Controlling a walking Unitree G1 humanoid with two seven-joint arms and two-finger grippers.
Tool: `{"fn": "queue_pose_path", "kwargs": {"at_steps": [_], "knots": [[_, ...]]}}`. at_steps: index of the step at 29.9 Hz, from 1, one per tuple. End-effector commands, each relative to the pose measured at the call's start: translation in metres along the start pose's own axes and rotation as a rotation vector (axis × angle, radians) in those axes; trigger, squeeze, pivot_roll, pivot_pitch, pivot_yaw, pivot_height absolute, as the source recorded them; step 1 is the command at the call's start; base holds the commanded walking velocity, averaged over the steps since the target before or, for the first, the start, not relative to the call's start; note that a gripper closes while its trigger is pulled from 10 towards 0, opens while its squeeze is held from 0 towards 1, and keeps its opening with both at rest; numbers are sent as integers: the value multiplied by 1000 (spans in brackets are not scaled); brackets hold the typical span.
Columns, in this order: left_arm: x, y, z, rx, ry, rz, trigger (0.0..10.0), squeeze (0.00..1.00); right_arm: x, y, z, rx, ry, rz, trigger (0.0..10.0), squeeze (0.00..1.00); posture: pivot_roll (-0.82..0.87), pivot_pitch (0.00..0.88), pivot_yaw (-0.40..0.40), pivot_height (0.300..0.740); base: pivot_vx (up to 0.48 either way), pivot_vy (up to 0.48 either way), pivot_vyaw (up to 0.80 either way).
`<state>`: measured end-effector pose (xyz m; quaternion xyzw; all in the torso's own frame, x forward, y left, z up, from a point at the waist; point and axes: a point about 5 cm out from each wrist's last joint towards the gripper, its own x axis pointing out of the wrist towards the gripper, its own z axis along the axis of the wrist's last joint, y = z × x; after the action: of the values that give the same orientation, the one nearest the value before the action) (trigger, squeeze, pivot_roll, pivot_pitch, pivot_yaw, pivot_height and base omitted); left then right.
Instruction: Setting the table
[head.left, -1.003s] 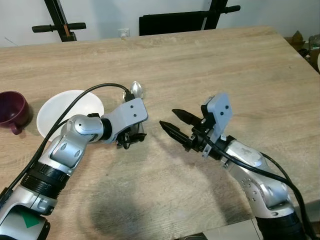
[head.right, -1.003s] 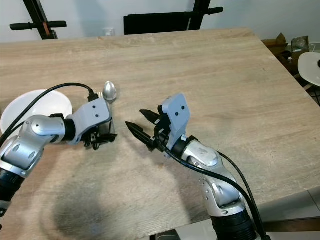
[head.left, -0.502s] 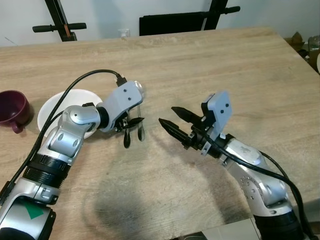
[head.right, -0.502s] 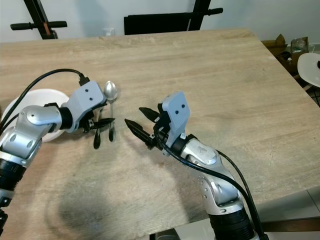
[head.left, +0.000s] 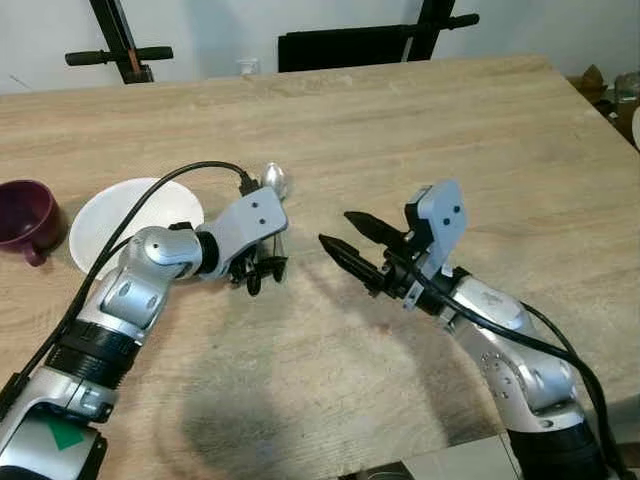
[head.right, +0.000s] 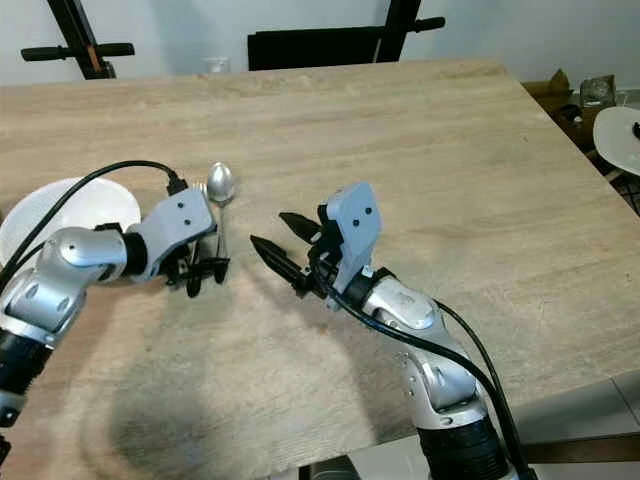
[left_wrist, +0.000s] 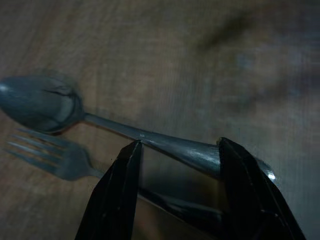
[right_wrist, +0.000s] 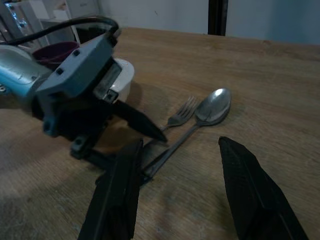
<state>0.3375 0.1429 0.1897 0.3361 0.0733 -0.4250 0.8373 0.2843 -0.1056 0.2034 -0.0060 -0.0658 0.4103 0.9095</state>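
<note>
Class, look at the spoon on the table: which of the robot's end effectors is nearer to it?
Left. The left end effector straddles the spoon handle on the table; the right end effector hovers open, apart, to the spoon's right.

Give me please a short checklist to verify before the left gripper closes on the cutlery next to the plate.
1. Left gripper open over the handles: ok, fingers spread in the left wrist view.
2. Spoon alone between the fingers: not ok, the fork handle lies there too.
3. Spoon and fork flat on the table: ok.
4. Right gripper apart from the left one: ok, open, hovering beside it.
5. Plate and purple cup out of the way: ok.
6. Fingertips touching the wood: cannot tell.
</note>
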Motion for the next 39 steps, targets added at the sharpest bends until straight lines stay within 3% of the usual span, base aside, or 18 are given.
{"fn": "queue_pose_path", "kwargs": {"at_steps": [1,21,28,32,33,34,38,39], "knots": [[0,-10,-8,-8,34,-49,10000,0,-1,0,-3,9,8,-1,10000,0,0,124,42,740,0,0,0],[-1,-21,-2,-57,-11,-92,10000,0,0,-1,-3,11,7,0,10000,0,4,122,40,740,0,0,0],[-5,-18,8,-125,-68,-81,10000,0,1,-2,-3,9,3,-2,10000,0,4,117,40,740,0,0,0],[-15,-5,18,-130,-127,-9,10000,0,1,-2,-1,6,-3,-6,10000,0,4,118,40,740,0,0,0],[-19,0,23,-140,-159,26,10000,0,1,-3,-1,7,-7,-11,10000,0,3,118,38,740,0,0,0],[-28,12,34,-160,-227,144,10000,0,1,-4,1,13,-27,-41,10000,0,2,118,37,740,0,0,0],[-31,17,38,-170,-251,202,10000,0,1,-5,2,12,-38,-59,10000,0,2,118,37,740,0,0,0],[-36,24,41,-199,-281,296,10000,0,1,-6,2,19,-52,-88,10000,0,2,117,36,740,0,0,0]]}}
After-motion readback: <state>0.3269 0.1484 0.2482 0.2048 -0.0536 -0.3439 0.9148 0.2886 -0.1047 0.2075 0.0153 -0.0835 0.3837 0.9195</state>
